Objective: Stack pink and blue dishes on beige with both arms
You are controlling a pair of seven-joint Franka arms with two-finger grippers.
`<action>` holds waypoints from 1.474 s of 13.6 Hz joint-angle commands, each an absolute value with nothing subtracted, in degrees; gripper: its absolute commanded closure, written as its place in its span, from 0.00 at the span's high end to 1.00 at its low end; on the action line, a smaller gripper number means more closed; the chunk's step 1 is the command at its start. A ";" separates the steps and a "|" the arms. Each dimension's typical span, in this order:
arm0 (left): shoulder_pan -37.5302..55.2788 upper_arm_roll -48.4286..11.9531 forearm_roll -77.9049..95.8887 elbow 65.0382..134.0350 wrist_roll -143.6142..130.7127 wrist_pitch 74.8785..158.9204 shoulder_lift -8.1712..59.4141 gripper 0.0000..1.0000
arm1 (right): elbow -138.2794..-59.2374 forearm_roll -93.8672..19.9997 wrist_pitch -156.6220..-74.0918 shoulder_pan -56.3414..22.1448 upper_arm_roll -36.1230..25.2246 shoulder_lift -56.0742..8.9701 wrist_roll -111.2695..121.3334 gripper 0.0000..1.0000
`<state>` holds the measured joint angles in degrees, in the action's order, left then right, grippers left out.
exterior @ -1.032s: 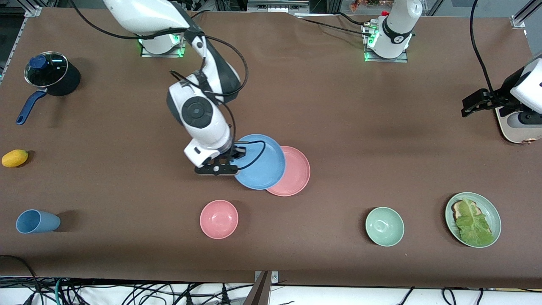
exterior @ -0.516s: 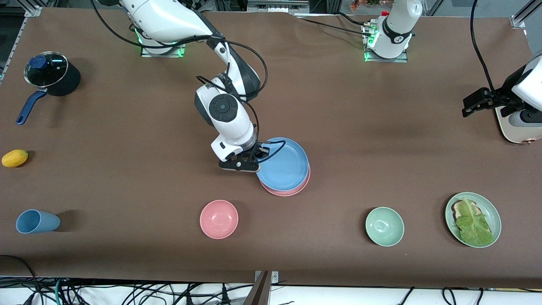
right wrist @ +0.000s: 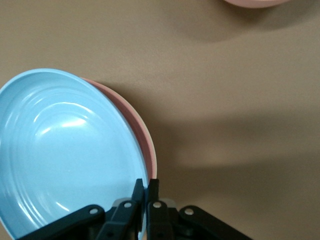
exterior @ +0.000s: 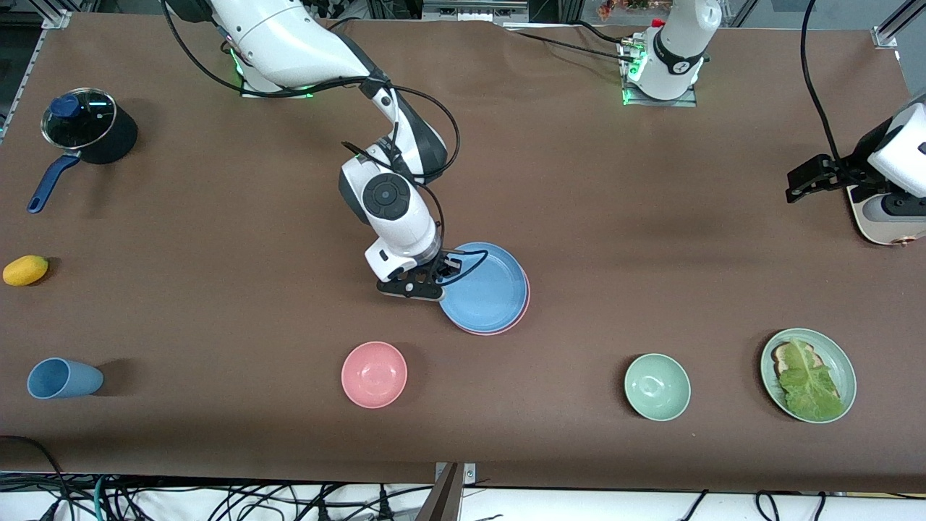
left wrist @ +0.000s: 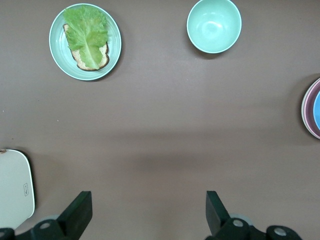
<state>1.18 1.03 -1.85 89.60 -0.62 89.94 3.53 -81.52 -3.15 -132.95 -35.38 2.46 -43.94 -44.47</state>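
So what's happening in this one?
The right gripper is shut on the rim of the blue plate, which it is lowering onto the pink plate in the middle of the table; only a thin pink edge shows under it. No beige plate is visible beneath them. The left gripper waits with fingers open over bare table at the left arm's end, holding nothing.

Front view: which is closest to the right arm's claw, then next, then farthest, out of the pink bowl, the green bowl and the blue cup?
From the right claw, shut on the blue plate:
1. Pink bowl, nearer the front camera.
2. Green bowl, toward the left arm's end.
3. Blue cup, lying at the right arm's end.
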 commanded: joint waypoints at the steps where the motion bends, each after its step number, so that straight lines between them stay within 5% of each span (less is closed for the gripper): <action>1: 1.76 1.32 -1.67 87.63 0.26 88.95 4.39 1.00 | -79.28 -3.96 -134.11 -35.77 2.29 -45.88 -45.35 0.00; 5: 1.76 1.32 -1.67 87.63 0.26 88.95 4.39 1.00 | -79.19 -3.96 -134.47 -35.86 2.29 -46.14 -46.67 0.02; 7: 1.67 1.41 -1.67 87.63 0.26 88.95 4.39 1.00 | -79.28 -3.87 -134.47 -35.86 2.29 -46.14 -47.46 0.45; 9: 1.76 1.32 -1.67 87.63 0.26 88.95 4.39 1.00 | -79.19 -3.87 -134.12 -35.86 2.20 -45.53 -47.55 0.70; 12: 1.76 1.32 -1.67 87.63 0.35 88.95 4.48 1.00 | -79.28 -3.61 -131.77 -35.25 1.59 -43.60 -47.02 0.81; 14: 1.67 1.32 -1.58 87.63 0.44 88.95 4.92 1.00 | -79.45 -2.47 -128.33 -35.24 0.01 -40.62 -47.02 0.99; 20: 1.67 1.41 -1.58 87.54 0.44 88.95 5.18 1.00 | -79.80 -3.25 -112.79 -34.89 -9.30 -30.17 -32.18 1.00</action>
